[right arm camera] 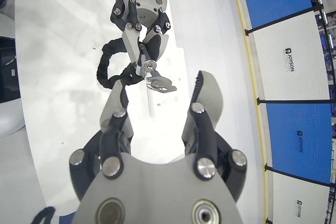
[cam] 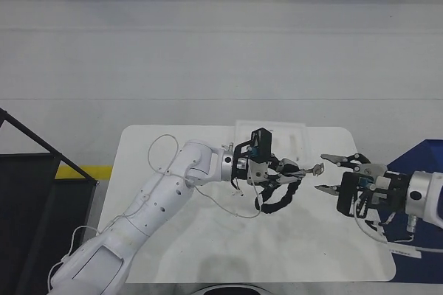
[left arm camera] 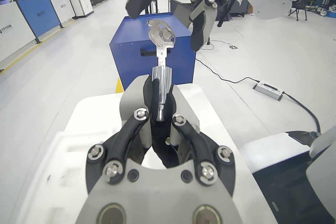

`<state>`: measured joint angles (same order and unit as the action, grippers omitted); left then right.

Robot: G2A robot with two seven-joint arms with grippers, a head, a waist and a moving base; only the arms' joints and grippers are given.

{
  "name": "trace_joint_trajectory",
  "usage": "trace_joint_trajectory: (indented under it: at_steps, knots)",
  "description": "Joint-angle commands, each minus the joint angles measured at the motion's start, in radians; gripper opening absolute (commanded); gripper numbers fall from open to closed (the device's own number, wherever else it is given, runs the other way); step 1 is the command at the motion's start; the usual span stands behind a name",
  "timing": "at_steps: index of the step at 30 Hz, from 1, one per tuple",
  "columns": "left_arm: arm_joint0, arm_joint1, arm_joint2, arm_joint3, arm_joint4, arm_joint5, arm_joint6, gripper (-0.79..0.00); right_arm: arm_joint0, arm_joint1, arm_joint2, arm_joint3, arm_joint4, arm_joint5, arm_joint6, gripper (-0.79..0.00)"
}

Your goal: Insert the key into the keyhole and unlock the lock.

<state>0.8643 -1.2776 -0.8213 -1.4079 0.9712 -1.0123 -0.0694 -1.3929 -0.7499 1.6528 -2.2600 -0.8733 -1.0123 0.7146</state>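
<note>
My left gripper (cam: 286, 174) is shut on a chrome lock cylinder (left arm camera: 162, 83) and holds it above the middle of the white table (cam: 207, 243). The lock's black cable (cam: 280, 199) hangs in a loop below. A silver key (left arm camera: 160, 36) sticks out of the cylinder's end, its blade in the keyhole and its head pointing at the right arm. My right gripper (cam: 326, 173) is open, with one finger on each side of the key head (right arm camera: 160, 83) and not touching it. In the right wrist view the left gripper (right arm camera: 147, 51) and cylinder (right arm camera: 149, 66) sit just beyond my fingertips (right arm camera: 202, 83).
A white foam tray (cam: 273, 133) lies at the table's far edge behind the left gripper. A blue box (cam: 428, 155) stands off the table's right side. A black frame (cam: 22, 147) stands off the left side.
</note>
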Motion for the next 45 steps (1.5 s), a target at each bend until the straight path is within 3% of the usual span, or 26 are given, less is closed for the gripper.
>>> trace_joint_trajectory:
  at_steps: [1,9,12,15,17,20,30,44,45]
  knots:
    - [-0.005,0.004,0.008,-0.002,-0.019,0.000,-0.015,-0.785,0.003,0.001,-0.006,-0.004,-0.013,0.000,-0.009,-0.449]
    - [-0.036,0.015,0.049,0.001,-0.081,0.000,-0.047,-0.785,0.014,0.009,-0.024,-0.009,-0.058,0.000,-0.040,-0.483]
    - [-0.044,0.018,0.059,0.004,-0.095,0.000,-0.046,-0.785,0.015,0.012,-0.029,-0.007,-0.068,0.000,-0.050,-0.529]
    - [-0.052,0.021,0.067,0.006,-0.102,0.000,-0.045,-0.785,0.015,0.015,-0.033,-0.006,-0.074,0.000,-0.062,-0.603]
    - [-0.056,0.022,0.071,0.009,-0.105,0.000,-0.043,-0.785,0.015,0.017,-0.033,-0.006,-0.076,0.000,-0.069,-0.723]
    - [-0.061,0.024,0.078,0.012,-0.107,0.000,-0.038,-0.785,0.012,0.019,-0.033,-0.004,-0.073,0.000,-0.077,-0.785]
    - [-0.078,0.020,0.109,0.028,-0.090,0.000,-0.014,-0.785,-0.019,0.029,-0.055,0.003,0.065,0.117,0.022,-0.785]
    - [-0.080,0.014,0.105,0.051,-0.019,0.000,0.043,-0.785,0.029,0.040,-0.104,0.057,0.458,0.439,0.283,-0.785]
    - [-0.081,0.013,0.105,0.054,-0.013,0.000,0.045,-0.785,0.035,0.040,-0.109,0.061,0.477,0.450,0.299,-0.705]
